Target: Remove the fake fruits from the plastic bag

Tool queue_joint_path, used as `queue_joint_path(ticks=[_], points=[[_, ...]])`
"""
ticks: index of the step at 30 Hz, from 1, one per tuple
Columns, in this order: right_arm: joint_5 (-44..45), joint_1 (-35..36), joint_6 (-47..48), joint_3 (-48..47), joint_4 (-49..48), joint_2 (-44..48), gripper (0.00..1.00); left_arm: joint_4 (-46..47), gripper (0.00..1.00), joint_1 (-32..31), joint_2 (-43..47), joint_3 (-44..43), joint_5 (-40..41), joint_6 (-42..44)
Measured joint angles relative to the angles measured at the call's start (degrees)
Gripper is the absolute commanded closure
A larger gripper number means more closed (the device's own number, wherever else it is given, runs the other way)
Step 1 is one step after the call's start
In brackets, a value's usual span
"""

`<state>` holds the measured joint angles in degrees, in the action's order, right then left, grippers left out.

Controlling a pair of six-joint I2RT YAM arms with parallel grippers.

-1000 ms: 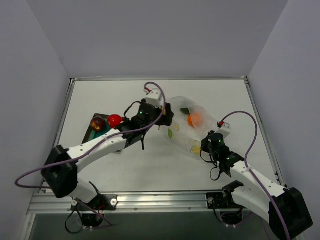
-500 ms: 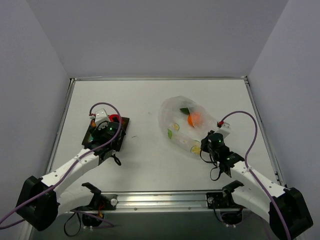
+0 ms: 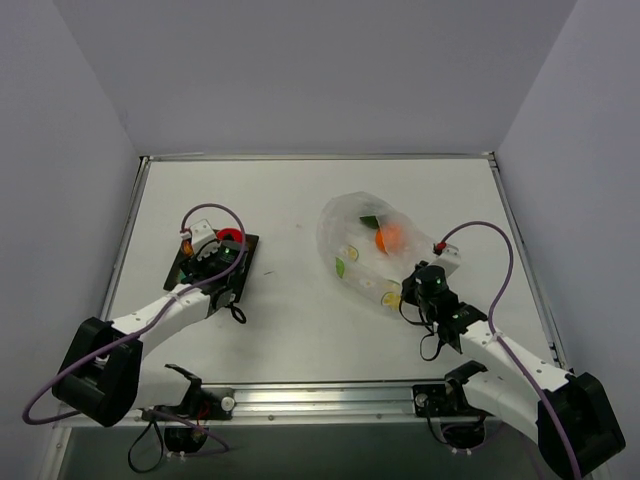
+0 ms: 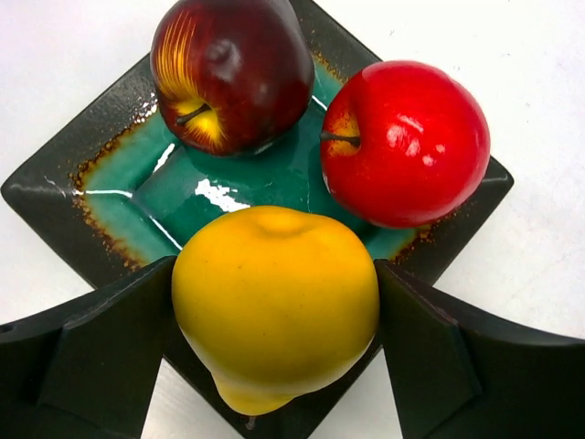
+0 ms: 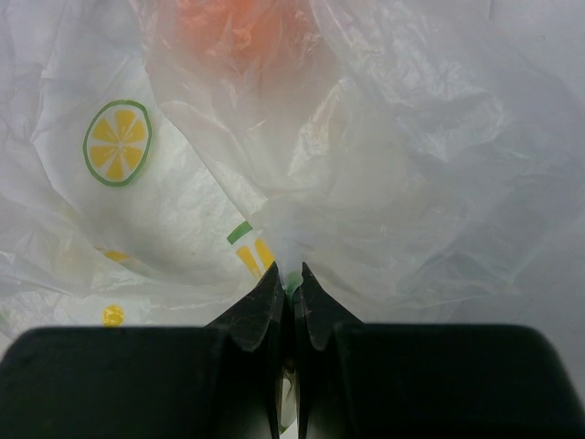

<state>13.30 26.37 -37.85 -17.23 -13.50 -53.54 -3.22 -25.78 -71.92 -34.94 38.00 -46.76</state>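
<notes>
My left gripper (image 4: pixel 274 267) is opening to let go of a yellow pear (image 4: pixel 274 311), its fingers (image 4: pixel 110 347) on both sides, over the near corner of the dark square tray (image 4: pixel 55 197). A dark red apple (image 4: pixel 233 73) and a red apple (image 4: pixel 402 142) lie in the tray. In the top view the left gripper (image 3: pixel 213 262) covers most of the tray (image 3: pixel 249 250). The plastic bag (image 3: pixel 355 240) lies right of centre with an orange fruit (image 3: pixel 388 238) inside. My right gripper (image 5: pixel 288 274) is shut on a pinch of bag film (image 5: pixel 384 165); the orange fruit (image 5: pixel 242 37) shows blurred through it.
The table's raised edges run along the back and both sides, with grey walls beyond. The right arm's cable (image 3: pixel 490 240) arcs beside the bag. Bare white tabletop (image 3: pixel 290 300) lies between tray and bag.
My left arm has swung from the bag's mouth over to the tray on the left, carrying the yellow pear. The right gripper and bag have stayed put.
</notes>
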Motion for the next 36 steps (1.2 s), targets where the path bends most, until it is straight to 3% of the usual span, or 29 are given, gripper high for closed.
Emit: queue_joint_path(ticks=[6, 11, 13, 15, 17, 21, 26, 32, 36], points=[[0.0, 0.0, 0.0, 0.0, 0.0, -0.2, 1.0, 3.6, 0.04, 0.7, -3.1, 0.0, 0.2, 1.2], [0.2, 0.0, 0.0, 0.0, 0.0, 0.0, 1.0, 5.0, 0.04, 0.7, -1.6, 0.7, -2.3, 2.1], [0.5, 0.0, 0.0, 0.0, 0.0, 0.3, 1.0, 4.9, 0.09, 0.0, 0.9, 1.3, -3.1, 2.5], [0.9, 0.0, -0.1, 0.0, 0.1, 0.9, 1.0, 4.8, 0.28, -2.2, 3.9, 1.4, -3.0, 3.1], [1.3, 0.0, -0.2, 0.0, 0.2, 1.7, 1.0, 4.8, 0.37, -7.3, 7.1, 1.3, -1.8, 4.7], [2.5, 0.0, -0.9, 0.2, 0.9, 3.7, 1.0, 5.5, 0.43, -18.8, 7.8, -2.4, -1.4, 8.3], [4.8, 0.1, -2.3, 1.6, 2.4, 8.3, 1.0, 9.9, 0.43, -27.9, -2.9, -16.0, -7.9, 13.8], [8.2, 0.3, -4.6, 2.6, 4.9, 13.6, 1.0, 12.1, 0.43, -31.5, -21.7, -35.8, -20.5, 20.1], [10.0, 0.3, -5.9, 3.4, 5.9, 17.1, 1.0, 12.2, 0.43, -31.8, -31.5, -43.8, -26.6, 24.4]])
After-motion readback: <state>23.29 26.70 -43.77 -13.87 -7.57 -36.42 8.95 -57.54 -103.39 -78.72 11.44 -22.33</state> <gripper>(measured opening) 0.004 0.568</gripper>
